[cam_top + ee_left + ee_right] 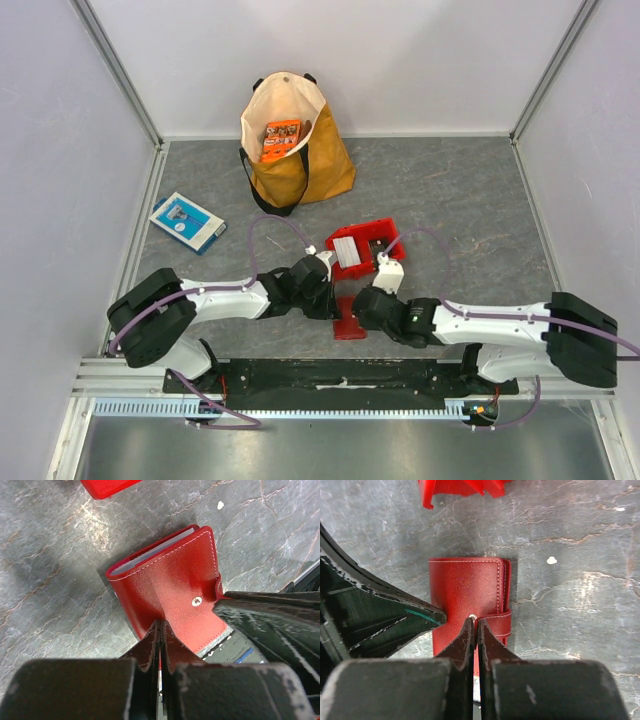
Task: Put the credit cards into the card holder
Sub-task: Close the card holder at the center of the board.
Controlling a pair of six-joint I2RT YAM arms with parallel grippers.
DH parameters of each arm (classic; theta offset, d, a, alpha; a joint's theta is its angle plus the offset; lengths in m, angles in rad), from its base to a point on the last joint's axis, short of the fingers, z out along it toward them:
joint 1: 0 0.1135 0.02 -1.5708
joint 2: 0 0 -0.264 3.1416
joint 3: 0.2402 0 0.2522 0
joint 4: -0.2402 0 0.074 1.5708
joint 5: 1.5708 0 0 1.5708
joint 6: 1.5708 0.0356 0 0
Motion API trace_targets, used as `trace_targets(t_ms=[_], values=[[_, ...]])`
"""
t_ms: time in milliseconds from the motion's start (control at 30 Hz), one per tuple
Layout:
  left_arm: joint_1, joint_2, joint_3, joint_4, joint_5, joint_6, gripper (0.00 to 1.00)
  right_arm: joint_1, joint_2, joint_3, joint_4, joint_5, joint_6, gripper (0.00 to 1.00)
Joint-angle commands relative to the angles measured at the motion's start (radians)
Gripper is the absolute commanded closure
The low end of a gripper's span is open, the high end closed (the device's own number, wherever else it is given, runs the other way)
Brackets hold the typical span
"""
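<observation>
Where the two arms meet, by the middle of the tabletop's (450, 200) near edge, the card holder (350, 325) lies folded.
It is red leather with pale stitching, a tab unsnapped from its metal stud, and a whitish sliver between its covers. The left gripper (160, 630) and right gripper (474, 622) are each pressed together, tips touching its cover.
</observation>
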Motion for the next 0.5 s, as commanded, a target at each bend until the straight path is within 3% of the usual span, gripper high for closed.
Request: trace_targets(t_ms=[0,133,233,367,467], values=[[-0.018,0.026,0.005,-0.01,-0.009,0.043,0.98,0.001,0.093,0.084,0.067,-0.042,-0.048,0.97],[-0.019,0.011,-0.005,-0.015,-0.006,0.042,0.98,0.001,0.193,0.155,0.052,-0.058,-0.071,0.92],[-0.019,0.0,-0.014,-0.015,0.002,0.04,0.98,-0.001,0.21,0.167,0.036,-0.065,-0.083,0.78],[-0.019,-0.018,-0.019,-0.021,0.001,0.04,0.98,-0.002,0.085,0.15,0.039,-0.042,-0.106,0.58],[-0.019,-0.029,-0.016,-0.027,-0.001,0.042,0.98,-0.007,-0.034,0.135,0.033,-0.016,-0.138,0.54]])
